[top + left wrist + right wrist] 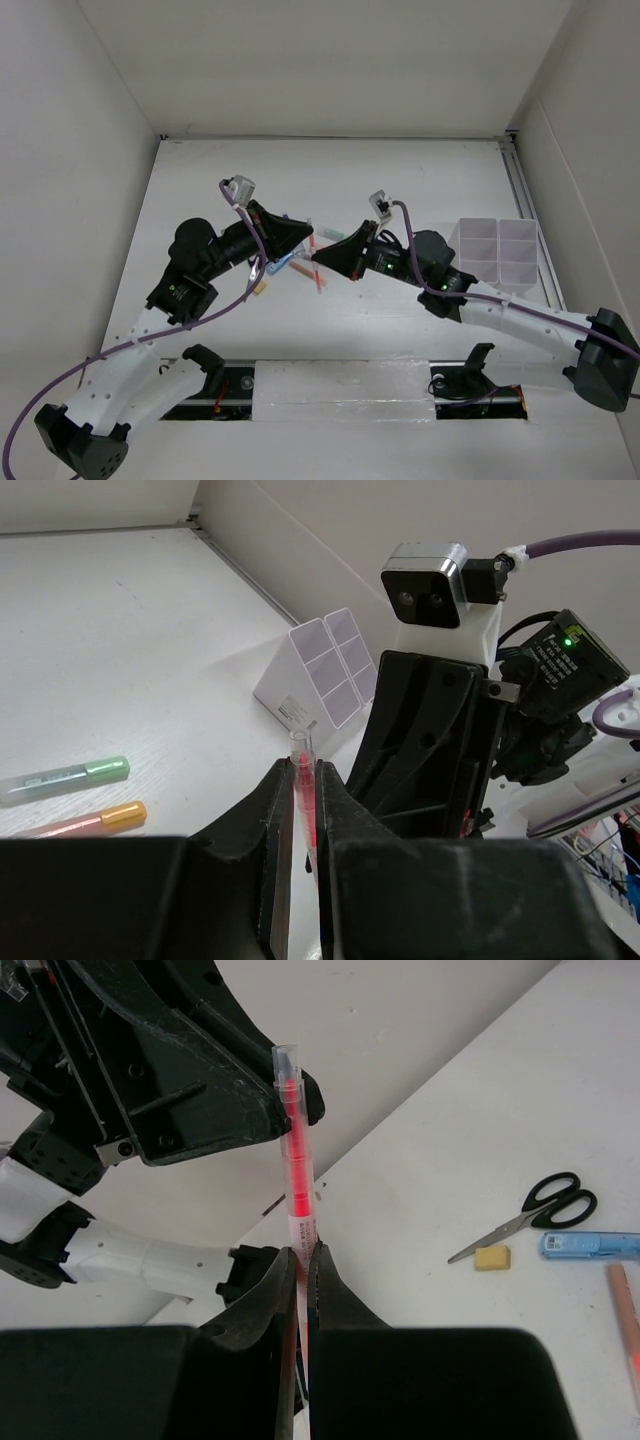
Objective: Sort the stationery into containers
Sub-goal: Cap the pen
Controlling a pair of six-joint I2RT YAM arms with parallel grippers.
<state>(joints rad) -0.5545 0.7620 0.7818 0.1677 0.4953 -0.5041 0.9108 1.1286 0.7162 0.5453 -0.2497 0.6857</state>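
Observation:
A red clear-bodied pen is held off the table by both grippers at once. My left gripper is shut on one end of the pen. My right gripper is shut on about the middle of the pen. In the top view the two grippers meet at mid-table, left and right, with the pen between them. The white divided organiser stands at the right, also seen in the left wrist view.
Black-handled scissors, a yellow eraser, a blue marker and an orange-red pen lie on the table below the grippers. A green marker and an orange marker lie side by side.

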